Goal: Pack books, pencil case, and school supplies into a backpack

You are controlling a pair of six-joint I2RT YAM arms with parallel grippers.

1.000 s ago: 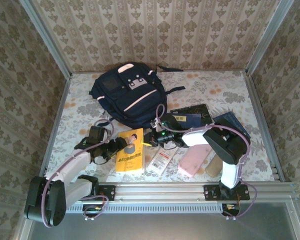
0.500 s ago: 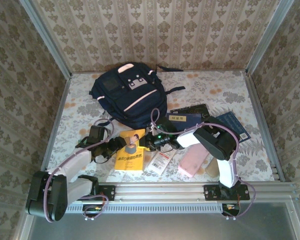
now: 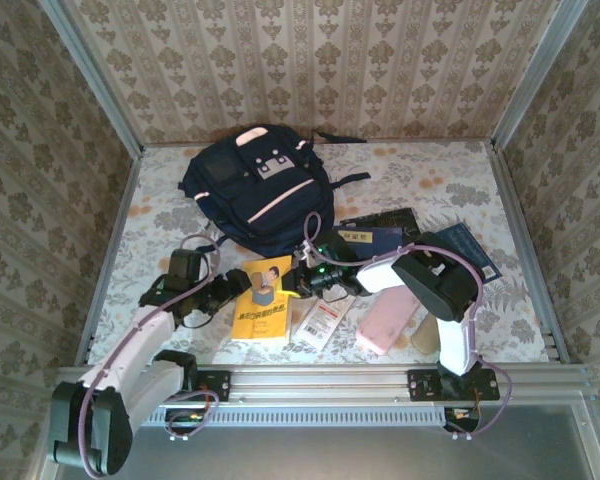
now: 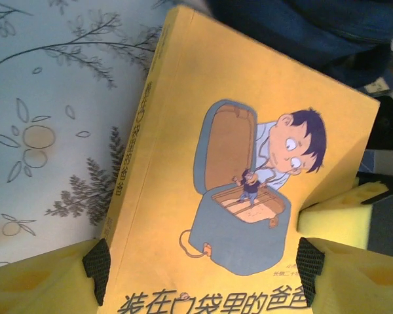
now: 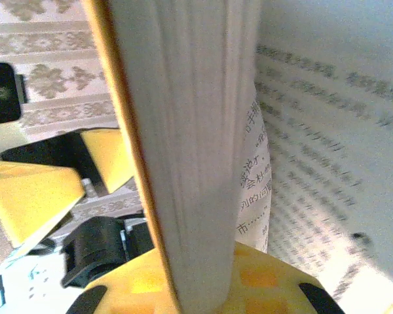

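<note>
Packing progress is standing at its opening stage, judged from the layout: every loose item in view is lying on the table (image 3: 170, 215) outside the bag.

Nearest the base rail (image 3: 380, 378), the tan cylindrical pouch (image 3: 427, 336), the pink pouch (image 3: 387, 322) and the white packet with red print (image 3: 321, 322) are resting side by side, untouched.

Just beyond them, both arms are working on the yellow paperback (image 3: 259, 308). The left gripper (image 3: 236, 289) is holding its jaws spread, with the cover showing between the pads in the left wrist view; whether the pads are touching the book cannot be told. The right gripper (image 3: 294, 280) is pressing its jaws almost together on the paperback's page-edge side, where the book is fanning open. How many pages are being pinched cannot be told.

Farther back, the dark navy book with a yellow label (image 3: 372, 238) is lying right of centre. Farthest, the navy backpack (image 3: 260, 190) is lying flat, front panel up, with no opening showing.

Everything is waiting to be loaded, and the bag is probably needing to be opened first.
</note>
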